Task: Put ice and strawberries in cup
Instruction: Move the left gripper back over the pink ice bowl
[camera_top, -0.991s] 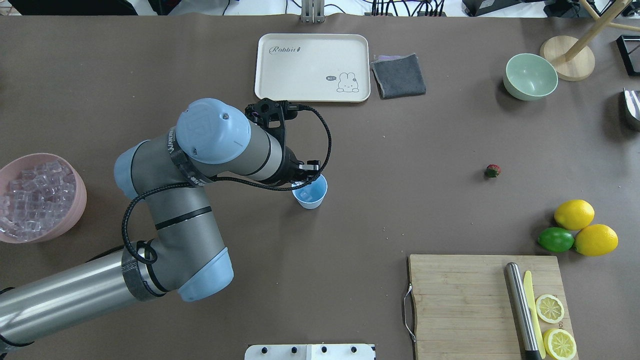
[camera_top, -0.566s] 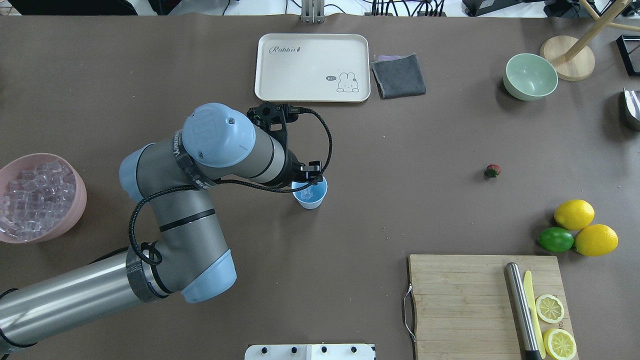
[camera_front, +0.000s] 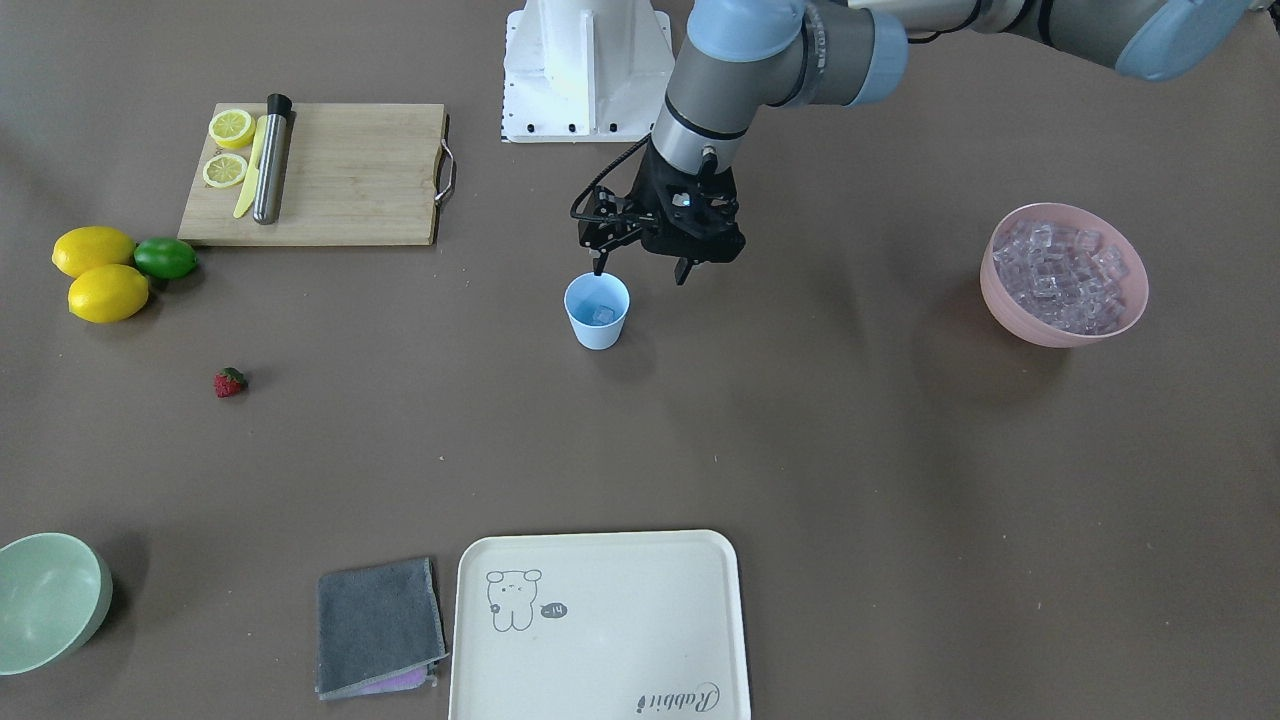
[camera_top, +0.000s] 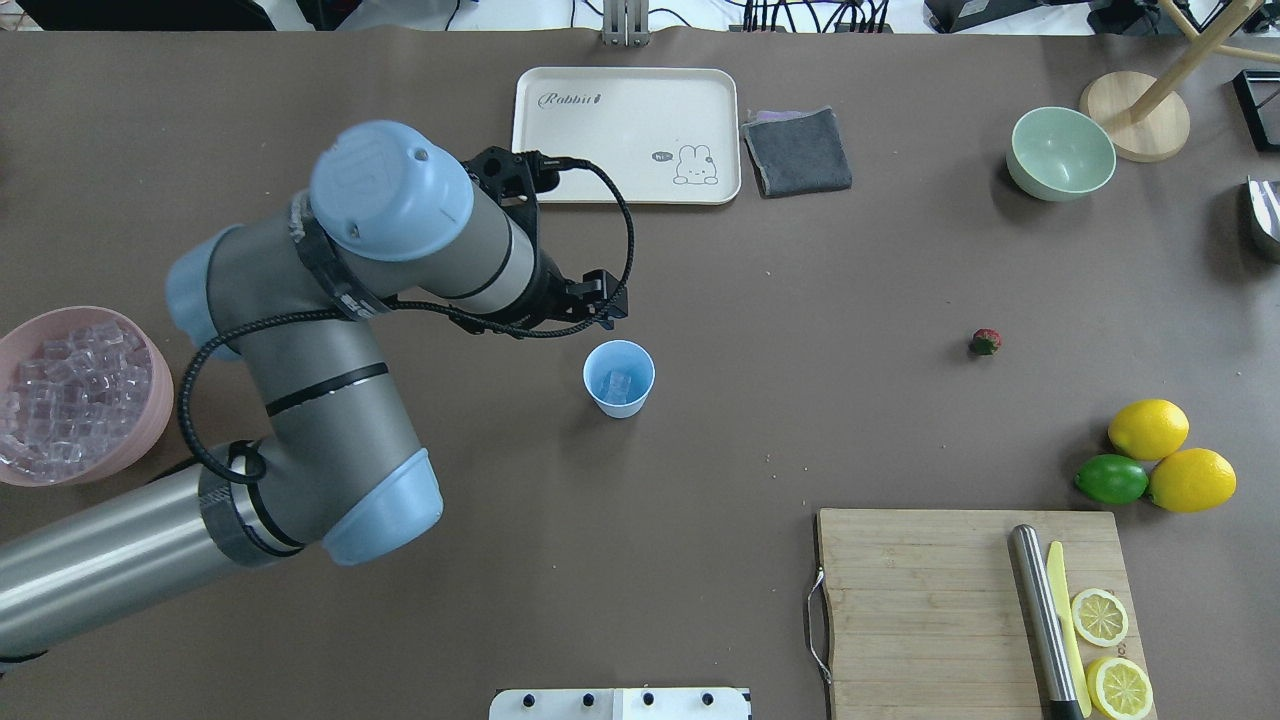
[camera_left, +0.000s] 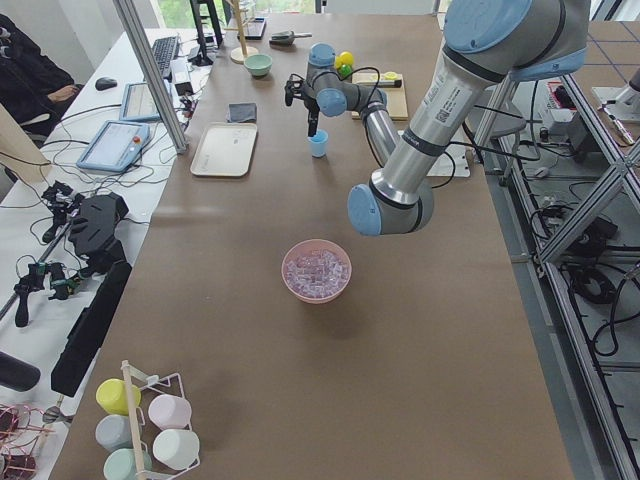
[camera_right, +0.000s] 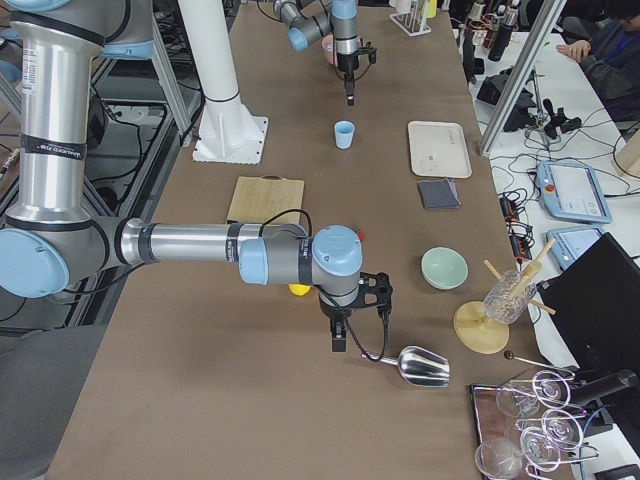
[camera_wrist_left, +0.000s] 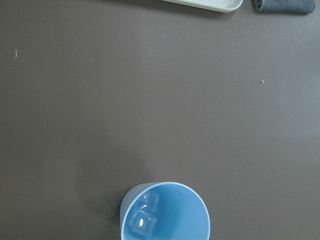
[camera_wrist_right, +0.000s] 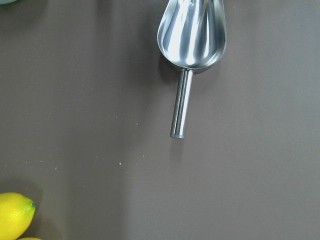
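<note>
Near the light blue cup (camera_front: 597, 310) holding two ice cubes (camera_wrist_left: 142, 221), the left end effector (camera_front: 640, 268) hovers, fingers apart, empty; the right end effector is empty, but whether it is open or closed cannot be told.

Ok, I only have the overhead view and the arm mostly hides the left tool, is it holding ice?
Observer: No, the front view shows the left tool open and empty, raised near the cup.
Operator: How much ice is in the cup?
Observer: The left wrist view shows two cubes in it.
Operator: And the right arm?
Observer: Outside your frame; the right tool hangs beside a metal scoop.
</note>
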